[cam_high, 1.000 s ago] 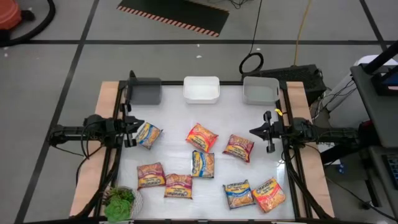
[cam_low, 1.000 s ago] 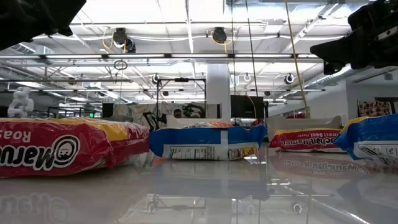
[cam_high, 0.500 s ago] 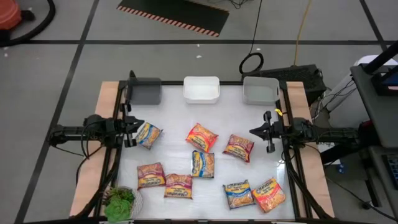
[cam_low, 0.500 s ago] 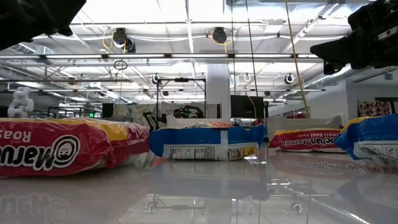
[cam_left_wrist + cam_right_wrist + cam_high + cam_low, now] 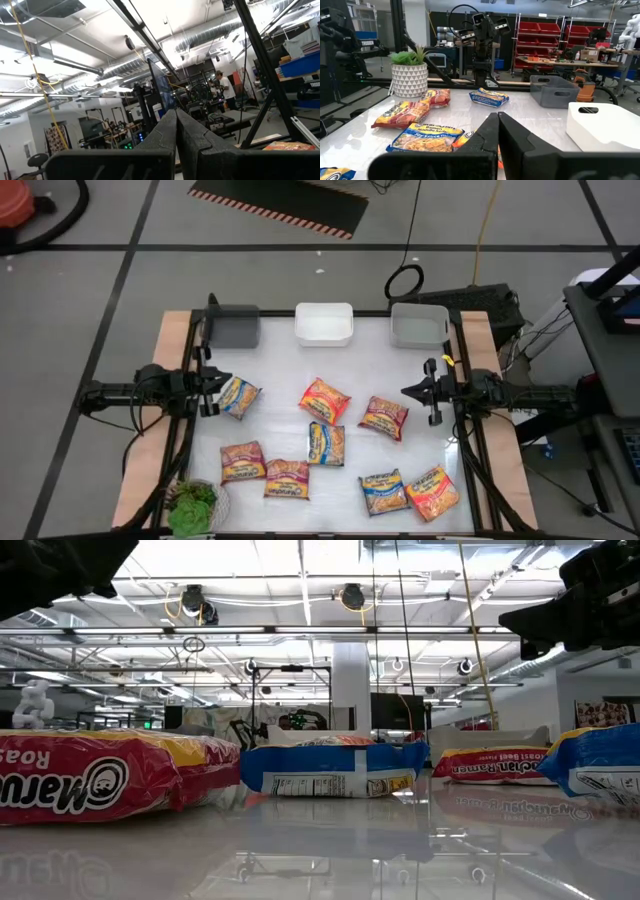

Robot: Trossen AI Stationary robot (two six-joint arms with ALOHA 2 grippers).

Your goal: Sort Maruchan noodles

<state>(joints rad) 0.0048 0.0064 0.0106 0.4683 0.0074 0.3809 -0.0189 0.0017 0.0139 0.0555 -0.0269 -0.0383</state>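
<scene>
Several Maruchan noodle packets lie flat and scattered on the white table (image 5: 280, 360). Among them are a blue-and-yellow one (image 5: 238, 396) at the left, a red one (image 5: 384, 417) right of centre, and an orange-yellow one (image 5: 433, 492) at the near right. My left gripper (image 5: 215, 385) hovers shut over the table's left edge, beside the blue-and-yellow packet and tipped upward; its fingers (image 5: 176, 120) meet with nothing between them. My right gripper (image 5: 408, 392) hovers shut and level at the right edge, pointing across the table (image 5: 498, 120).
Three bins stand along the far edge: dark grey (image 5: 235, 328), white (image 5: 323, 323) and pale grey (image 5: 418, 325). A green plant in a patterned pot (image 5: 192, 505) sits at the near left corner. Black frame rails run along both table sides.
</scene>
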